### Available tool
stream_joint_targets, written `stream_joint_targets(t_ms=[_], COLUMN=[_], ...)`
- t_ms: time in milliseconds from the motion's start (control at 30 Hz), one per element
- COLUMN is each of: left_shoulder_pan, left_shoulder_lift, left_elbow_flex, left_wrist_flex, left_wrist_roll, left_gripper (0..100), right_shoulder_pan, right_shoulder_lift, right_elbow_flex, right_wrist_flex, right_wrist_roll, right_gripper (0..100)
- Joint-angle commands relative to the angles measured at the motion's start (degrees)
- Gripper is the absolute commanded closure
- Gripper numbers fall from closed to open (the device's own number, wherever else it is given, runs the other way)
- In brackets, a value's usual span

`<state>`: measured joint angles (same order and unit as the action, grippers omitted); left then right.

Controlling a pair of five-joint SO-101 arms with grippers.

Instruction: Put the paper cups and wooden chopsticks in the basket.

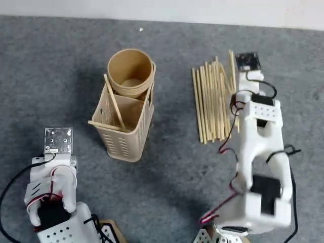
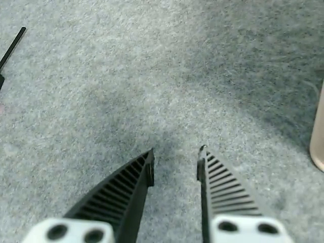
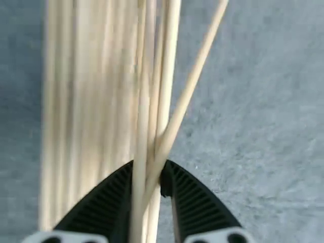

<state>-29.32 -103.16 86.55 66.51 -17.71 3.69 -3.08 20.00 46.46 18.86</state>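
A beige slotted basket (image 1: 123, 132) stands on the grey carpet, with stacked paper cups (image 1: 130, 71) in its far compartment and a few wooden chopsticks (image 1: 115, 104) leaning in the near one. A pile of loose chopsticks (image 1: 211, 101) lies to its right. My right arm (image 1: 257, 117) hangs over the pile's right edge. Its gripper (image 3: 148, 169) is shut on a couple of chopsticks (image 3: 152, 126) lifted out of the pile. My left gripper (image 2: 175, 157) is open over bare carpet, near-left of the basket, with nothing between its fingers.
The basket's lower corner (image 2: 319, 136) sits at the edge of the left wrist view. A black cable (image 2: 11, 48) lies on the carpet. The left arm (image 1: 50, 182) stands at the near-left corner, with open carpet between it and the basket.
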Motion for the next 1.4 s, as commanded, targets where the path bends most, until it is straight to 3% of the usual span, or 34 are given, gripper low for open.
stream_joint_targets(t_ms=[0, 233, 533, 733, 900, 1033, 1367], left_shoulder_pan=[0.7, 0.7, 0.7, 0.7, 0.7, 0.6, 0.6], left_shoulder_lift=[-0.3, -0.2, -0.2, -0.3, -0.3, -0.3, -0.3], left_elbow_flex=[-0.1, -0.1, -0.1, 1.1, 1.0, 1.0, 1.2], left_wrist_flex=[-0.7, -0.7, -0.7, -1.1, -1.1, -1.1, -1.1], left_wrist_roll=[0.4, 0.4, 0.4, 0.4, 0.4, 0.4, 0.4], left_gripper=[83, 83, 83, 83, 83, 83, 83], right_shoulder_pan=[-3.5, -12.3, -17.2, -30.3, -41.6, -47.1, -51.9], right_shoulder_lift=[-13.8, -31.6, -41.5, -47.2, -48.0, -46.6, -42.4], right_elbow_flex=[-2.2, -2.1, -2.1, -2.1, -1.0, 7.1, 26.5], right_wrist_flex=[2.5, 5.3, 3.3, -2.2, -9.6, -21.4, -38.6], right_wrist_roll=[-3.7, -8.8, -12.2, -17.4, -18.0, -18.1, -21.6], right_gripper=[99.1, 99.1, 99.1, 99.1, 99.1, 99.1, 99.1])
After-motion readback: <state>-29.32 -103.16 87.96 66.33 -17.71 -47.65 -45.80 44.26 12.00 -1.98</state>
